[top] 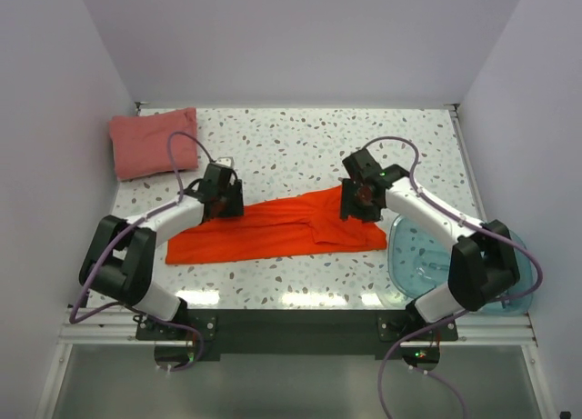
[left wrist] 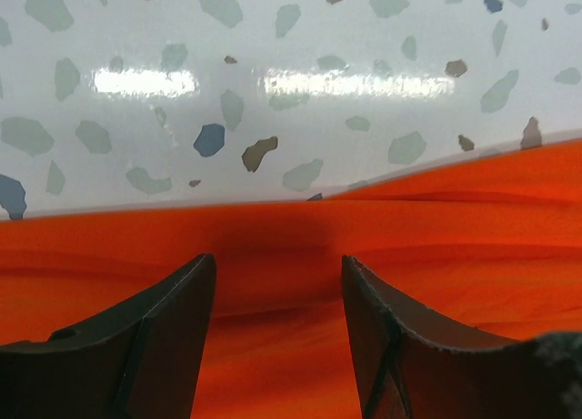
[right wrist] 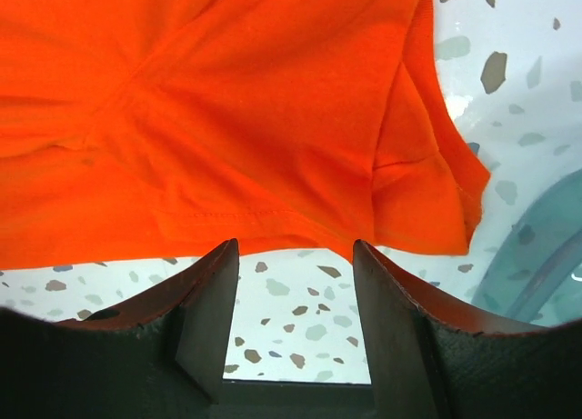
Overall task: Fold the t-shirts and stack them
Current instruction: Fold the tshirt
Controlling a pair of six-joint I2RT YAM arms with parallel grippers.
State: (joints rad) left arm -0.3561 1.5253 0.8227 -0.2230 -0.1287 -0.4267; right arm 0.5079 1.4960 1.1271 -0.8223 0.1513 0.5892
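strip of orange-red t-shirt (top: 273, 235) runs left-right; left gripper (top: 221, 199) and right gripper (top: 361, 199) sit at its far edge, one toward each end, jaws apart. pink t-shirt (top: 153, 144) lies folded beyond its left end.

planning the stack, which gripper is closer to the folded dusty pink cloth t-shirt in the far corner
Left. The left gripper is over the left end of the bright orange-red cloth t-shirt, near the dusty pink t-shirt; the right gripper is over the opposite end, farther away.
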